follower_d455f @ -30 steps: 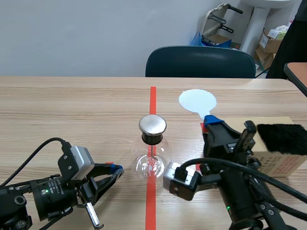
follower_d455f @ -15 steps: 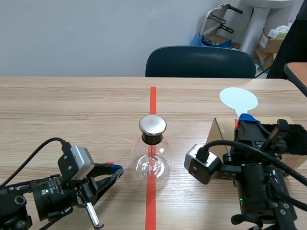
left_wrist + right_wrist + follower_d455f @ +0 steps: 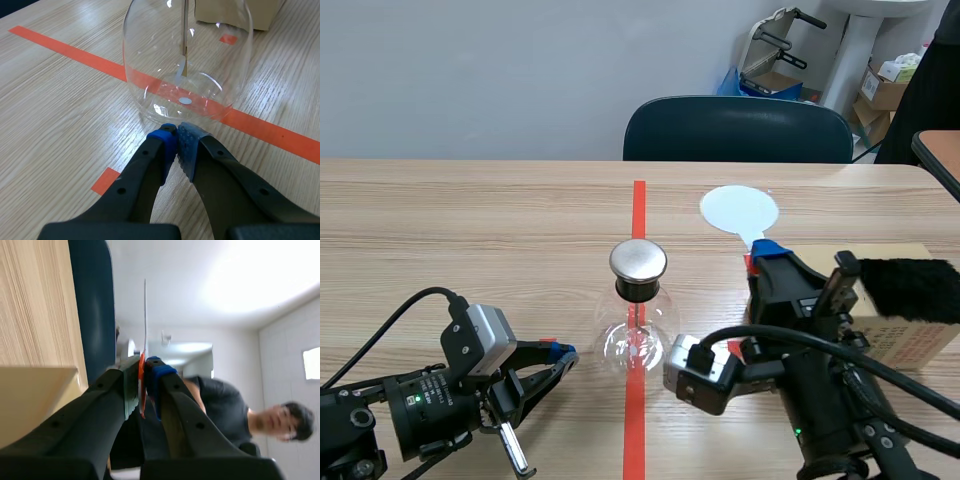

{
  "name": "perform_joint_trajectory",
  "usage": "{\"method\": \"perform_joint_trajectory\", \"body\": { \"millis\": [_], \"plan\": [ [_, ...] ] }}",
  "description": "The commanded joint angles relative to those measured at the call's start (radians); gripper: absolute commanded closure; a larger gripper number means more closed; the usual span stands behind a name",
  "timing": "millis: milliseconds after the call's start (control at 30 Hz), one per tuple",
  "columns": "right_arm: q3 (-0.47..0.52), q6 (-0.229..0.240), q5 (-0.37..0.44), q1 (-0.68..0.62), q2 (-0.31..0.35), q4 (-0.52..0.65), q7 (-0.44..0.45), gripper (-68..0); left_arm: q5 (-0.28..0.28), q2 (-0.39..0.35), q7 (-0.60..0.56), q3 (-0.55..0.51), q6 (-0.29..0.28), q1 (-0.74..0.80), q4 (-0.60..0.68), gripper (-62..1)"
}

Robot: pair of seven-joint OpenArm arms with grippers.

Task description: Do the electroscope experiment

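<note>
The electroscope, a clear glass flask (image 3: 638, 338) with a round metal cap (image 3: 638, 260), stands on the red centre line. In the left wrist view the flask (image 3: 186, 60) is just ahead of my left gripper (image 3: 175, 142), which is shut on nothing, and thin foil leaves (image 3: 183, 67) hang inside. My left gripper (image 3: 560, 357) lies low on the table left of the flask. My right gripper (image 3: 757, 255) is raised to the right of the flask, shut on the red handle of a white disc paddle (image 3: 739, 210). From the right wrist the paddle (image 3: 145, 315) shows edge-on between the fingers of the gripper (image 3: 144, 367).
A cardboard box (image 3: 895, 330) with a black fur piece (image 3: 910, 288) on top sits at the right, behind my right arm. A dark chair (image 3: 738, 130) stands past the table's far edge. A person (image 3: 220, 410) appears in the right wrist view.
My right arm swung the paddle right over the box, then back left to about where it started. The left arm and the flask have not moved.
</note>
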Motion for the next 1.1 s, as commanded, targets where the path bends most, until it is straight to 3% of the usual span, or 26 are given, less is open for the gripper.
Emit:
{"method": "perform_joint_trajectory", "body": {
  "millis": [0,267,467,633,1067],
  "plan": [
    [0.003,-0.011,-0.001,0.006,0.008,0.016,0.035,-1.7,0.0,0.005,-0.014,-0.007,-0.002,-0.003,0.023,-4.2],
    [0.003,-0.011,-0.001,0.006,0.007,0.016,0.263,-1.7,0.0,0.005,-0.014,-0.007,-0.002,-0.003,0.023,-4.2],
    [0.003,-0.011,-0.001,0.006,0.007,0.016,0.38,-1.7,0.0,0.005,-0.014,-0.007,-0.002,-0.003,0.023,-4.2],
    [0.003,-0.011,-0.001,0.006,0.008,0.016,0.427,-1.7,0.0,0.005,-0.014,-0.007,-0.002,-0.003,0.023,-4.2],
    [0.003,-0.011,-0.001,0.006,0.008,0.016,0.434,-1.7,0.0,0.005,-0.014,-0.007,-0.002,-0.003,0.023,-4.2]
  ]
}}
